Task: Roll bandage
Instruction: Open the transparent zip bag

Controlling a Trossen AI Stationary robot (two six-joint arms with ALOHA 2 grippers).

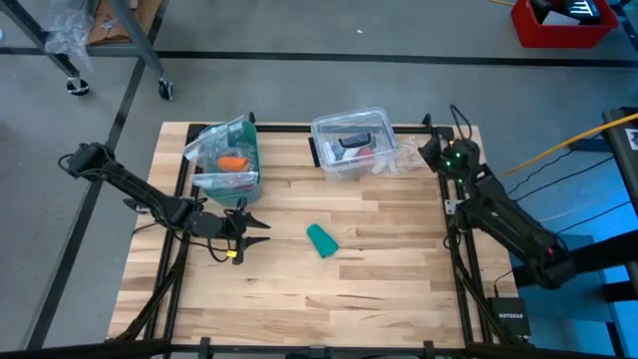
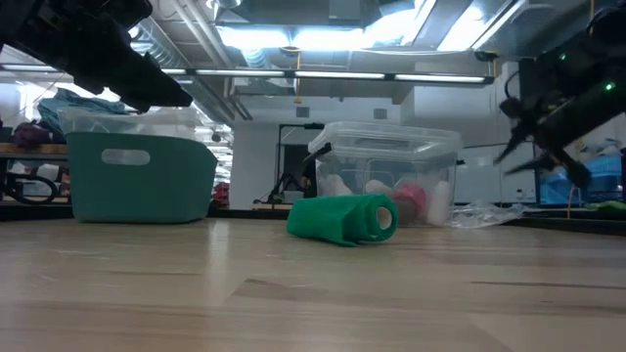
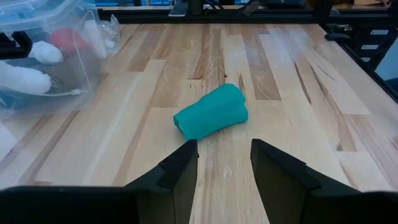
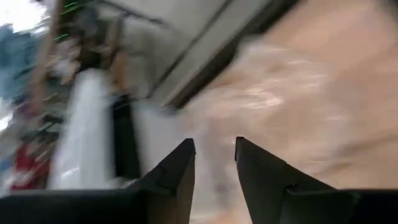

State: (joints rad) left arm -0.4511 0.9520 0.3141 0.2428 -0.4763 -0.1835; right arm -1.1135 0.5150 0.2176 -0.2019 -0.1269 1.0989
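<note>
The bandage (image 1: 322, 240) is seen as a small teal roll lying on its side near the middle of the worktop (image 1: 379, 289) in the high view. In the low view the roll (image 2: 344, 218) is found at the centre of the frame, resting on the wood with its coiled end turned to the right.

The left end effector (image 1: 257, 223) is placed left of centre in the high view, near the bandage but apart from it. In the left wrist view its two dark fingers (image 3: 180, 174) are shown at the bottom of the frame with a clear gap between them; nothing is gripped, and the bandage (image 3: 211, 112) is seen on the wood just beyond the tips.

The right end effector (image 1: 431, 152) is held at the upper right of the high view, well apart from the bandage and beside a clear box (image 1: 353, 143). In the right wrist view its fingers (image 4: 176, 171) are seen parted by a narrow gap, with nothing between them; the rest of that view is blurred.

A teal bin (image 1: 229, 158) is set at the upper left of the worktop in the high view, with an orange item (image 1: 232, 162) inside it. In the low view the bin (image 2: 140, 174) is seen at the left and the clear box (image 2: 388, 186) behind the roll.
</note>
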